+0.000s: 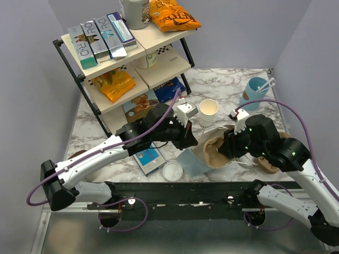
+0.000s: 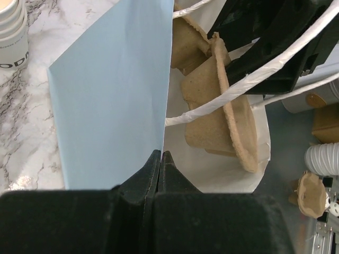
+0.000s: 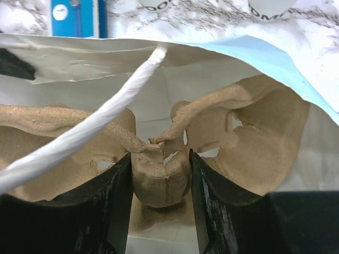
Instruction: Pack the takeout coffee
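A light blue paper bag (image 1: 192, 162) stands upright on the marble table, its mouth open upwards. My left gripper (image 2: 160, 154) is shut on the bag's upper edge (image 2: 111, 95) and holds the mouth up. My right gripper (image 3: 160, 159) reaches into the bag, its jaws closed on the centre knob of a brown pulp cup carrier (image 3: 159, 182). The carrier (image 1: 214, 152) is partly inside the bag, and the bag's white twisted handle (image 3: 90, 135) crosses in front of it. The takeout coffee with its lid is not visible in any view.
A stack of lidless cream cups (image 1: 208, 112) stands behind the bag and a loose white lid (image 1: 172, 171) lies in front of it. There is a blue box (image 1: 149, 159) at the left, a blue cup (image 1: 257, 90) at the back right, and a snack shelf (image 1: 122, 58) at the back left.
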`<state>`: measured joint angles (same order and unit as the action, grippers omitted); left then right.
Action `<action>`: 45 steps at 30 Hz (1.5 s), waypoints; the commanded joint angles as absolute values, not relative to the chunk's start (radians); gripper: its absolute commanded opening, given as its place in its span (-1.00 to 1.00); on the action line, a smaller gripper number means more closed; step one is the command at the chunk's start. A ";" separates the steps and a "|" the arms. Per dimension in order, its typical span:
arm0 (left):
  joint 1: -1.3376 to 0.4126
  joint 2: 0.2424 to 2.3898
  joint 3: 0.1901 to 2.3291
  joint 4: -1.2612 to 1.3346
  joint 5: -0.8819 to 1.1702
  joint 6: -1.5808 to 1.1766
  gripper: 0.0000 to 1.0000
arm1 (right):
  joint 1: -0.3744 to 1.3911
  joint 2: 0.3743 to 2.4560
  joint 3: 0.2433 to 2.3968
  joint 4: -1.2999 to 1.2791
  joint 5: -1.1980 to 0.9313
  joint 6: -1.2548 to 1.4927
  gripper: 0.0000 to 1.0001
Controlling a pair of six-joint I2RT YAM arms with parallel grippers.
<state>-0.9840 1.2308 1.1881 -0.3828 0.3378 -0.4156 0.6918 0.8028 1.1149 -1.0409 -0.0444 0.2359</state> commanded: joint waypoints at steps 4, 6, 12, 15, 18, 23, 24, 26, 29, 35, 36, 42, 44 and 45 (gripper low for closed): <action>-0.988 1.238 1.219 -0.334 0.391 -0.417 -1.00 | 0.692 0.853 1.094 -1.057 0.069 0.302 0.04; -0.988 1.247 1.226 -0.325 0.399 -0.417 -1.00 | 0.692 0.856 1.091 -1.049 0.078 0.319 0.04; -0.988 1.275 1.244 -0.307 0.442 -0.426 -1.00 | 0.692 0.853 1.123 -1.057 0.152 0.370 0.04; -0.986 1.284 1.250 -0.295 0.462 -0.433 -1.00 | 0.692 0.842 1.138 -1.069 0.215 0.390 0.04; -0.988 1.292 1.255 -0.285 0.477 -0.437 -1.00 | 0.692 0.842 1.138 -1.077 0.233 0.376 0.03; -0.988 1.316 1.262 -0.298 0.391 -0.466 -1.00 | 0.693 0.883 1.089 -1.100 0.129 0.313 0.02; -0.988 1.319 1.266 -0.302 0.371 -0.471 -1.00 | 0.692 0.888 1.089 -1.104 0.130 0.316 0.02; -0.988 1.325 1.267 -0.305 0.333 -0.488 -1.00 | 0.692 0.893 1.092 -1.101 0.127 0.310 0.02; -0.986 1.316 1.252 -0.272 0.334 -0.515 -1.00 | 0.692 0.920 1.106 -1.118 0.198 0.322 0.03; -0.971 1.327 1.250 -0.262 0.249 -0.538 -1.00 | 0.692 1.012 1.098 -1.088 0.204 0.285 0.04; -0.968 1.328 1.262 -0.288 0.217 -0.534 -1.00 | 0.692 1.019 1.097 -1.083 0.210 0.281 0.06; -0.940 1.335 1.241 -0.258 0.270 -0.534 -1.00 | 0.692 1.086 1.062 -1.011 0.216 0.259 0.10; -0.925 1.344 1.236 -0.244 0.316 -0.545 -1.00 | 0.692 1.098 1.042 -0.977 0.190 0.252 0.10; -0.920 1.348 1.230 -0.227 0.333 -0.546 -1.00 | 0.692 1.109 1.032 -0.965 0.186 0.247 0.10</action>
<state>-0.9459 1.3327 1.2301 -0.2928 0.2741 -0.5266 0.6937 1.0744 1.0744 -1.0164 0.1905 0.2729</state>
